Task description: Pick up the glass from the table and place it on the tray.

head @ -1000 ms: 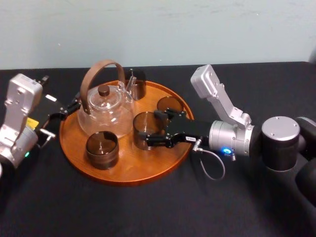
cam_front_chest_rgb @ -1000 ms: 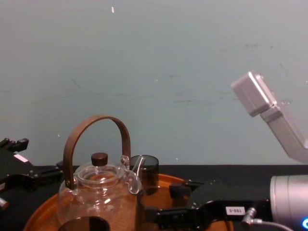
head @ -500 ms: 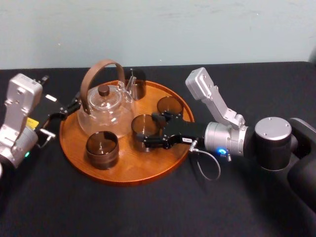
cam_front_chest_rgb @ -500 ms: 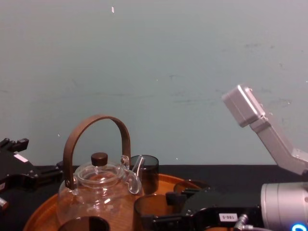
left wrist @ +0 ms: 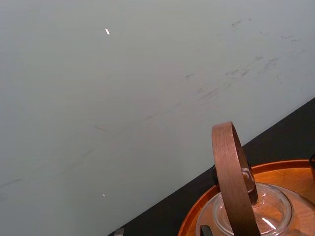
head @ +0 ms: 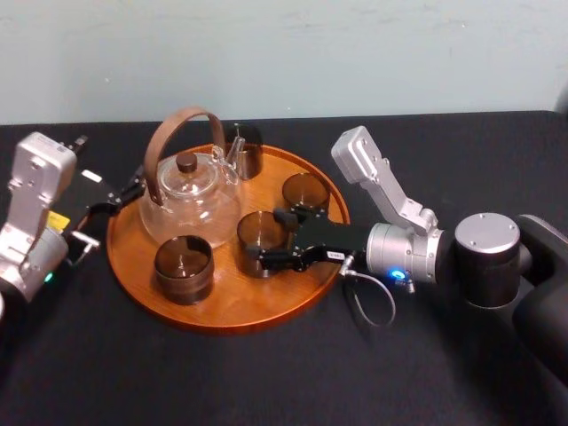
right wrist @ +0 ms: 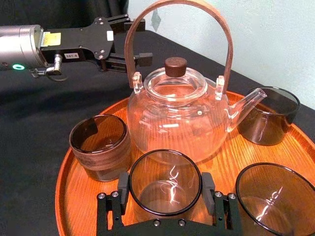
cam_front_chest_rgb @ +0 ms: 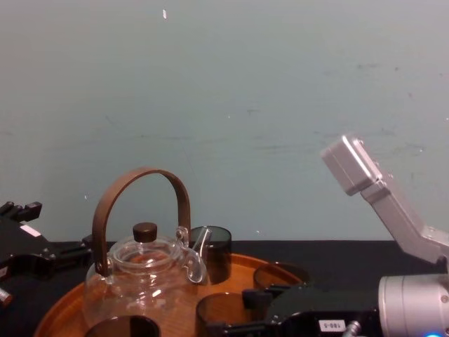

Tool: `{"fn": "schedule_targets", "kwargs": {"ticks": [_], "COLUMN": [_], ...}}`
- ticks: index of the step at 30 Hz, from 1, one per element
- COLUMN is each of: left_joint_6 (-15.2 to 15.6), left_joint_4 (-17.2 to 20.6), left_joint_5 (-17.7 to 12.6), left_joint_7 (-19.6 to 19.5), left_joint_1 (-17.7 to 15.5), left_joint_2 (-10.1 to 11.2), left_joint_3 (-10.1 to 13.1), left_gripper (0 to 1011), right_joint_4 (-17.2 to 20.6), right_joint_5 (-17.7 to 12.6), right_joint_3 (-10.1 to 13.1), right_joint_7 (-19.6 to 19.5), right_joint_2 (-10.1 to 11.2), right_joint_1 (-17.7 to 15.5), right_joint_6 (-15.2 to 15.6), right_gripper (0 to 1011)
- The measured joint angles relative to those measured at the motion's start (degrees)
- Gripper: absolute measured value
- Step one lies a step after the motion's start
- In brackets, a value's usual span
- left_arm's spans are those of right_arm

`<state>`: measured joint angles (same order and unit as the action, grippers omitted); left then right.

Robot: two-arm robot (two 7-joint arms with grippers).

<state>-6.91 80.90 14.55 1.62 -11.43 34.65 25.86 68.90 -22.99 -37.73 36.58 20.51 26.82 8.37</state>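
Clear glass teapot [head: 186,202], upright, with an arched brown handle [head: 185,113] and a dark knob on its lid. Brown-banded smoky cup [head: 183,269] — just in front of the pot. Dark tumbler [head: 248,158] — at the spout. Third smoky cup [head: 306,192], farther right. Behind, a pale scuffed wall [head: 284,53].

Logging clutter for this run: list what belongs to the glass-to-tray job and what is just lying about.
Job: smoked glass, between the open jaws of the right end effector; wooden tray; black table.
Lying about: glass teapot; three other glasses on the tray; left end effector, beside the tray.
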Motion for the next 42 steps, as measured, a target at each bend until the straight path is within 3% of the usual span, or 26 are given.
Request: {"fn": "schedule_targets", "kwargs": {"ticks": [30, 35, 42], "left_joint_6": [0.0, 0.0, 0.0], "left_joint_4": [0.0, 0.0, 0.0], "left_joint_5": [0.0, 0.0, 0.0], "left_joint_7": [0.0, 0.0, 0.0], "left_joint_1": [0.0, 0.0, 0.0], "left_joint_2": [0.0, 0.0, 0.0], "left_joint_3": [0.0, 0.0, 0.0], "left_gripper": [1001, 1001, 1001], "right_joint_4": [0.0, 0.0, 0.0], "right_joint_5": [0.8, 0.9, 0.8], "right_joint_3": [0.1, 0.1, 0.1], "right_joint_7": [-0.7, -0.6, -0.6], "right_joint_2": [0.0, 0.0, 0.0], "right_joint_1": [-0.4, -0.4, -0.4], "right_joint_6": [0.0, 0.1, 0.1], "right_gripper": [898, 1002, 1002]}}
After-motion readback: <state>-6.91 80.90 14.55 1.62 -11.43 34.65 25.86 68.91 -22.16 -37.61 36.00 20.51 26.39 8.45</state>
